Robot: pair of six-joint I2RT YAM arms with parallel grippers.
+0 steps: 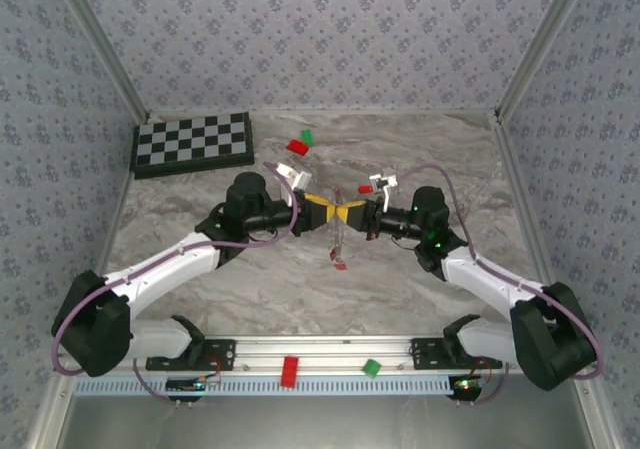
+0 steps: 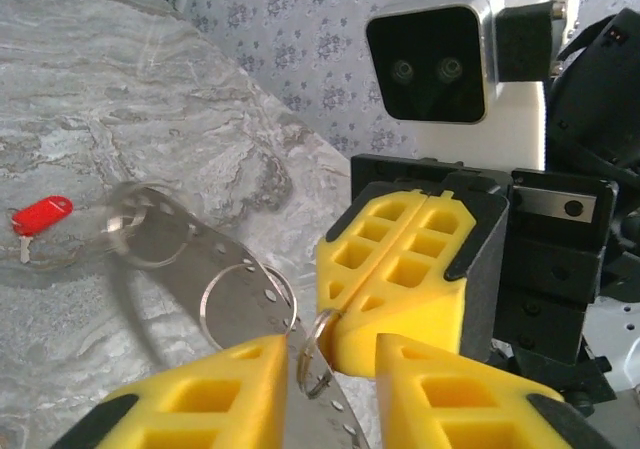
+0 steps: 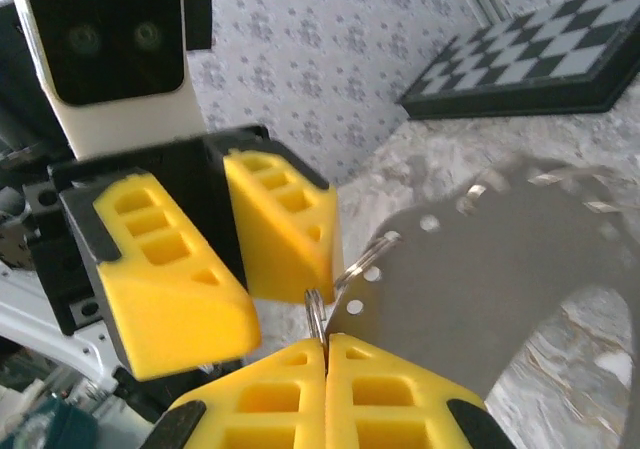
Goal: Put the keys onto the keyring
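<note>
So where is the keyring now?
The keyring is at mid-table, between the left gripper and the right gripper, which is shut on its small ring; in the left wrist view its band trails toward a red key.

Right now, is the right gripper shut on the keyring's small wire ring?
Yes. The right gripper has its yellow fingers pressed together, the keyring's thin wire ring pinched at their tips.

centre: left claw (image 1: 328, 208) — right claw (image 1: 352, 212) tip-to-tip, keyring (image 2: 190, 254) between | far-left: chessboard (image 1: 193, 143) | near table (image 1: 330, 304): open
</note>
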